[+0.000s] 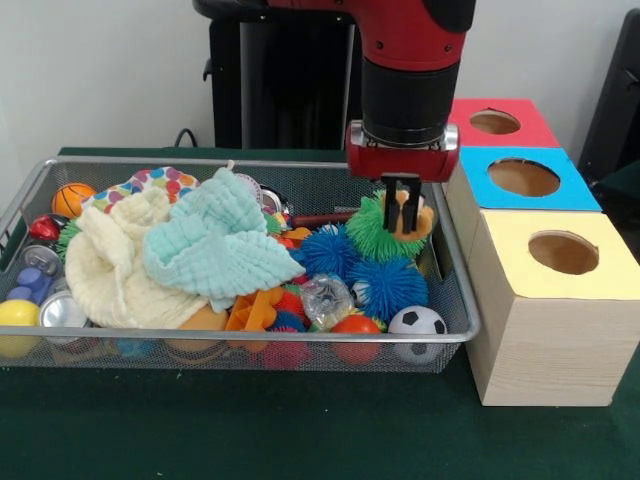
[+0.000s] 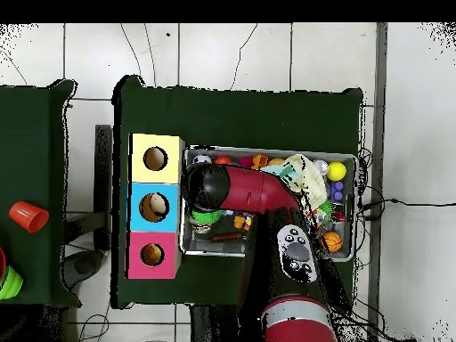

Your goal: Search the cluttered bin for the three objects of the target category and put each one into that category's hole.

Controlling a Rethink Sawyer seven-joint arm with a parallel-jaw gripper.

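The wire mesh bin [image 1: 250, 340] is full of toys and also shows in the overhead view [image 2: 352, 160]. My gripper [image 1: 402, 226] hangs low over the bin's right end. Its fingers are closed on a yellow-orange toy figure [image 1: 421, 217], right against a green spiky ball [image 1: 375, 230]. Another orange toy [image 1: 252, 308] peeks out under the cloths. The red-topped box's hole [image 1: 494, 122] is at the far end of the box row. In the overhead view something orange shows inside the red-topped box's hole [image 2: 152, 256]. There the arm's wrist [image 2: 207, 187] hides the gripper.
A cream cloth [image 1: 110, 262] and a teal cloth [image 1: 215, 240] cover the bin's left half. Blue spiky balls [image 1: 388, 285], a soccer ball [image 1: 417, 322], a basketball [image 1: 72, 198] and a yellow ball [image 1: 18, 318] lie around. The blue-topped box [image 1: 524, 178] and the yellow-topped box [image 1: 563, 252] stand beside the bin.
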